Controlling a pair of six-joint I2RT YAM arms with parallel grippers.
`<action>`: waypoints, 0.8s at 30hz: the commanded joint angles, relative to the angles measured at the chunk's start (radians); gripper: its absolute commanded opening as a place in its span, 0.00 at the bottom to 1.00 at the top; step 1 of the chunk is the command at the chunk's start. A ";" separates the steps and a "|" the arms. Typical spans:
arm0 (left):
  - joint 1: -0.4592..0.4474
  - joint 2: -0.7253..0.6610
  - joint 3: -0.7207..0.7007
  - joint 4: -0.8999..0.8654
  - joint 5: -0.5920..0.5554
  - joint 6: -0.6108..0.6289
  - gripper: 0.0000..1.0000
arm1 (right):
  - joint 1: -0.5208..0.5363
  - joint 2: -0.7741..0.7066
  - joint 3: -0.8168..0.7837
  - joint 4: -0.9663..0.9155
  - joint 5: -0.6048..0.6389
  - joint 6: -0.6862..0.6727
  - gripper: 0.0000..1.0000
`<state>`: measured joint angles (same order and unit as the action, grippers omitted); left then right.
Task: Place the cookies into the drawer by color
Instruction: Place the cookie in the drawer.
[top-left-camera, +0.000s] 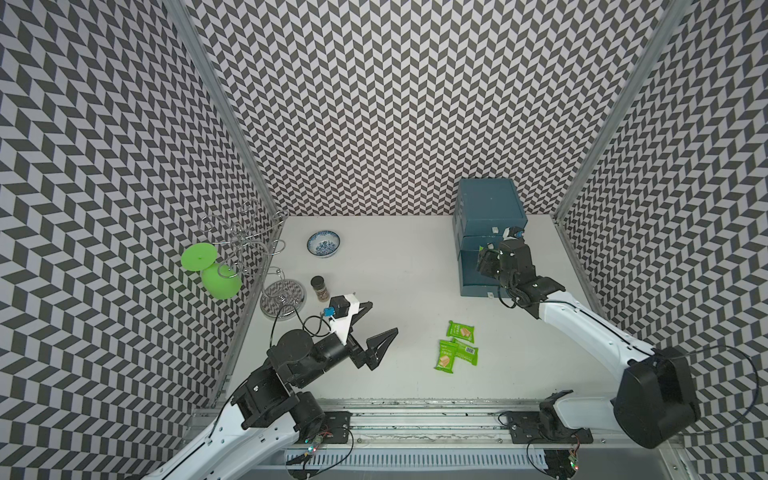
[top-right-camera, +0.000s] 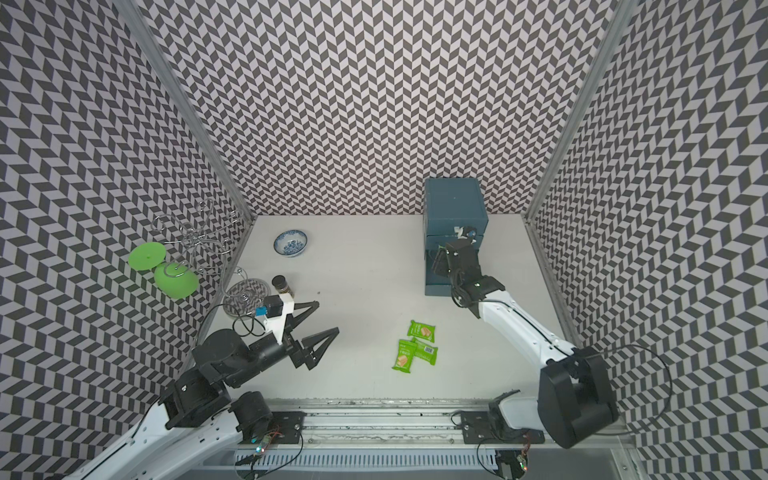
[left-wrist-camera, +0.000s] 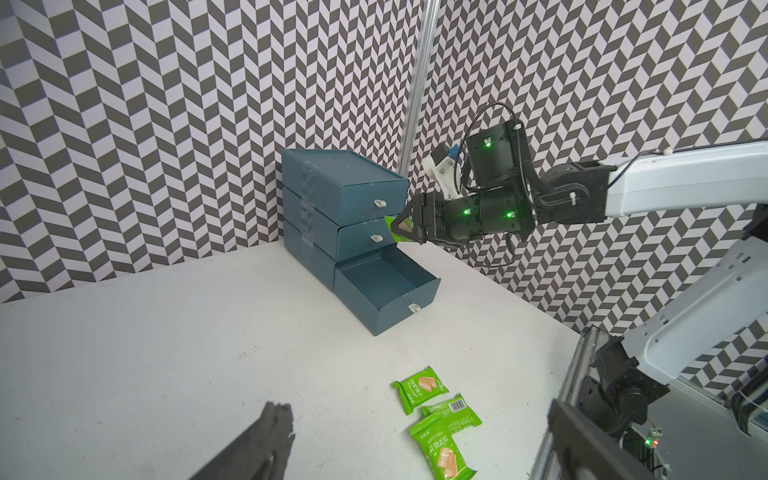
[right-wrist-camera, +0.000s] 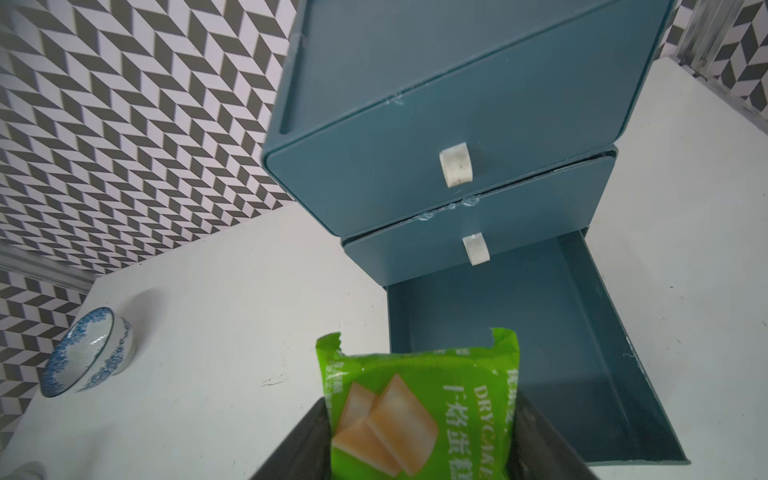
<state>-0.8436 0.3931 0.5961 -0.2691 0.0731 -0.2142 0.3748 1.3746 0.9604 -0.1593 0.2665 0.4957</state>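
Observation:
Three green cookies (top-left-camera: 460, 331) (top-right-camera: 422, 330) (left-wrist-camera: 419, 386) lie close together on the white table, in front of the blue drawer unit (top-left-camera: 488, 203) (left-wrist-camera: 332, 178). Its bottom drawer (left-wrist-camera: 415, 297) (right-wrist-camera: 582, 353) is pulled out and looks empty; the two drawers above it are closed. My right gripper (top-left-camera: 484, 255) (right-wrist-camera: 422, 436) hangs just above the open drawer's near left corner, shut on a fourth green cookie packet (right-wrist-camera: 415, 395) (left-wrist-camera: 390, 226). My left gripper (top-left-camera: 382, 318) (top-right-camera: 326, 318) is open and holds nothing, left of the loose packets. No black or yellow packets are in view.
A blue-and-white bowl (top-left-camera: 323, 243) (right-wrist-camera: 87, 353) sits at the back left. A brown spice jar (top-left-camera: 320, 288) stands near the left gripper. A wire rack (top-left-camera: 249, 237) with green cups (top-left-camera: 220, 280) stands on the left edge. A metal rail (top-left-camera: 415, 409) runs along the front.

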 joint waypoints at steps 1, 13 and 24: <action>0.008 -0.008 -0.010 0.025 0.008 0.004 1.00 | -0.021 0.046 0.027 0.090 -0.042 0.003 0.64; 0.008 -0.008 -0.011 0.025 0.005 0.004 1.00 | -0.060 0.299 0.121 0.107 -0.066 -0.019 0.64; 0.010 -0.003 -0.011 0.027 0.005 0.004 1.00 | -0.080 0.478 0.184 0.119 -0.083 -0.033 0.64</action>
<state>-0.8413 0.3935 0.5907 -0.2691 0.0731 -0.2142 0.3019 1.8351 1.1294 -0.0952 0.1974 0.4706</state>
